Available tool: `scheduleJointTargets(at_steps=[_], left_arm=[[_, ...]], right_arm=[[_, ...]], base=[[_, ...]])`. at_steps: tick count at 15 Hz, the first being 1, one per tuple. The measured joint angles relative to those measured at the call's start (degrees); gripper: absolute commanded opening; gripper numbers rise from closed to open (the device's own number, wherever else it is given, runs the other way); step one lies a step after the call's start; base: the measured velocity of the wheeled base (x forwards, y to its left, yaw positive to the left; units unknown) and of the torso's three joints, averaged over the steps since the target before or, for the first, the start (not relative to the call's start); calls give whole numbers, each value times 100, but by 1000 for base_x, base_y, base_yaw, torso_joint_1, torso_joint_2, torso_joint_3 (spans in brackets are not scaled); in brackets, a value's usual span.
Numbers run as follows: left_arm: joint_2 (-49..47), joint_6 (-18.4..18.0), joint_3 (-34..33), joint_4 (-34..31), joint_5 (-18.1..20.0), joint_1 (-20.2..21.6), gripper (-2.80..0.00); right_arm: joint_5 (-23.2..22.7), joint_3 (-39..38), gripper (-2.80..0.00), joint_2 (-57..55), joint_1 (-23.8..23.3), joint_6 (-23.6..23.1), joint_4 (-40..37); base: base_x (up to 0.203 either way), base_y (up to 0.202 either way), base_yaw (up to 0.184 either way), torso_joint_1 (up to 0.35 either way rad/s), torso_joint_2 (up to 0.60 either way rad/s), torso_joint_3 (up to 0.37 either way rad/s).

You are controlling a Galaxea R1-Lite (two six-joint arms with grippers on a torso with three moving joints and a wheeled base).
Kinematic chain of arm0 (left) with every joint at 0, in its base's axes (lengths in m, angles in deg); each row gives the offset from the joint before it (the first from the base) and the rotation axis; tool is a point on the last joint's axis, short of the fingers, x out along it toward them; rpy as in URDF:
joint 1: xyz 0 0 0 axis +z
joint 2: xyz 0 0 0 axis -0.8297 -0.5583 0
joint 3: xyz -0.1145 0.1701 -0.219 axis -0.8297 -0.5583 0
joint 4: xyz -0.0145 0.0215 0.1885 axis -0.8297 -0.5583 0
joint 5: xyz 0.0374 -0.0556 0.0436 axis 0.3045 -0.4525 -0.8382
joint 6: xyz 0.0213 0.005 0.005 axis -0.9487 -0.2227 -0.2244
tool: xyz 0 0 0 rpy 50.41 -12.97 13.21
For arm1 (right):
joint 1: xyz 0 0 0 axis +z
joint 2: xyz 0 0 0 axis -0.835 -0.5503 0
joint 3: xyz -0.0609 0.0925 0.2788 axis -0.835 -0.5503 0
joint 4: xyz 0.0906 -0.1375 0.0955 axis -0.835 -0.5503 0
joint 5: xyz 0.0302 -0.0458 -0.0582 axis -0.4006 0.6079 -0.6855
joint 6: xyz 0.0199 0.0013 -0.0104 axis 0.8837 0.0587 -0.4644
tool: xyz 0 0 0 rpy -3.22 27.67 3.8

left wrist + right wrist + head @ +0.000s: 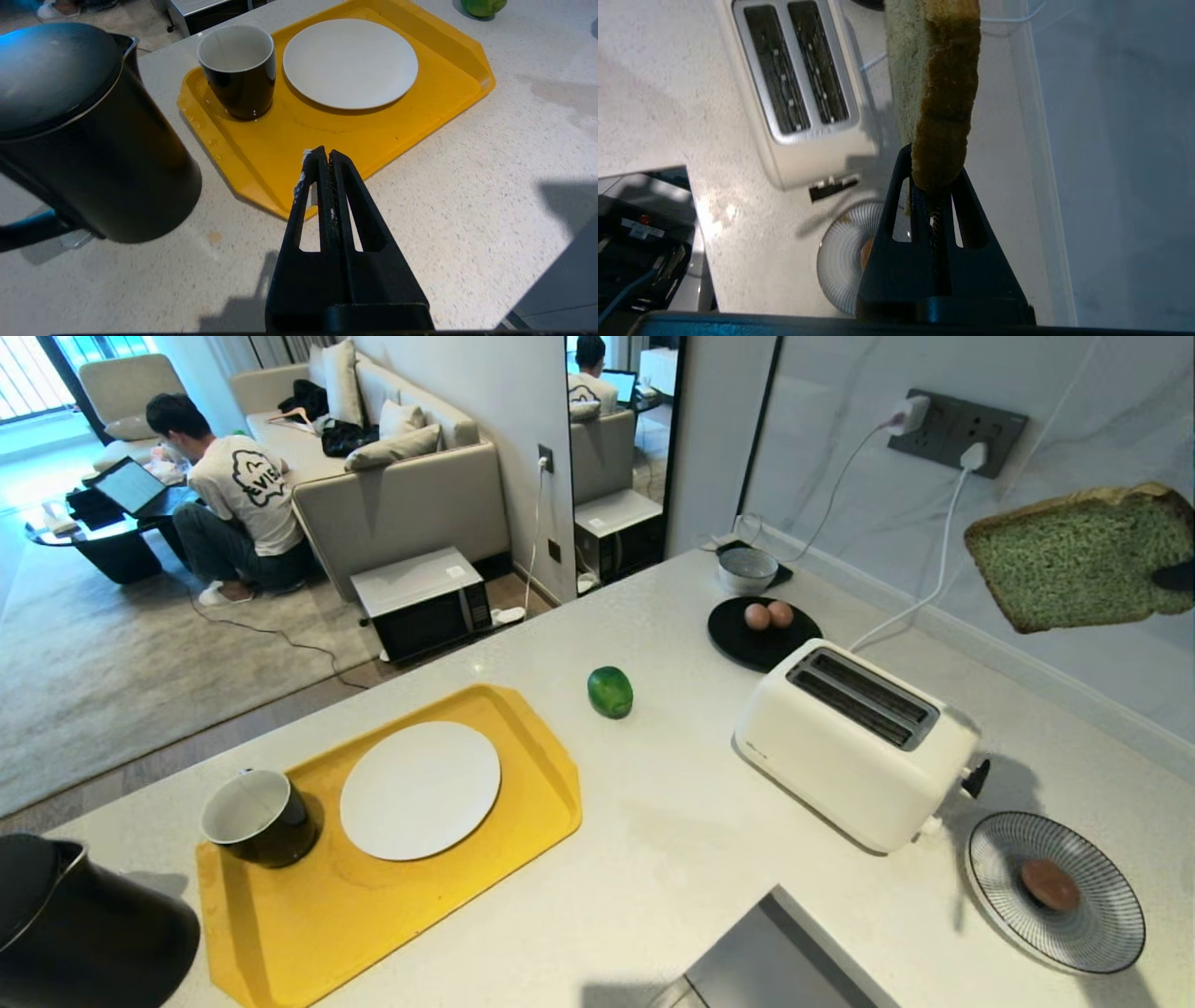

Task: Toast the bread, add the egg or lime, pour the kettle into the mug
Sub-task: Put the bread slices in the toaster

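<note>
**Bread held high over the counter's right end**

The right gripper (936, 179) is clamped on the crust edge of the bread (1083, 560), holding the slice up in the air near the wall, above and behind the toaster (854, 742). In the right wrist view the slice stands edge-on, its brown crust facing the camera, with both toaster slots open and empty below it.

The left gripper (324, 158) hangs with its fingers pressed together on nothing, over the counter (672, 859) just off the near edge of the yellow tray (373, 915).

The kettle (79, 924) stands at the counter's near left corner, beside the tray. The mug (260, 819) sits upright on the tray's left part, next to a white plate (420, 791). The lime (610, 692) lies on the counter between tray and toaster. Two eggs (768, 615) rest on a black plate (738, 644) behind the toaster, with a small bowl (746, 567) further back near the wall. A striped plate (1092, 924) at the near right edge carries a brown round item.

A person sits on the floor in the room beyond.
</note>
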Motion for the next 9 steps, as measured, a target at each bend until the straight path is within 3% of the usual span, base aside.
scheduleJointTargets(at_steps=[3,6,9], left_arm=[[0,2,0,-2,2,-2,-280],[0,2,0,-2,2,0,-280],[0,3,0,0,2,0,-280]], right_arm=[[-35,-46,-280,-5,0,-1,5],[-29,-69,-280,-15,-2,-36,-9],[-24,-219,-280,21,-11,-427,-25]], base=[[168,0,1,11,8,1],[0,0,0,0,0,0],[0,0,0,0,0,0]])
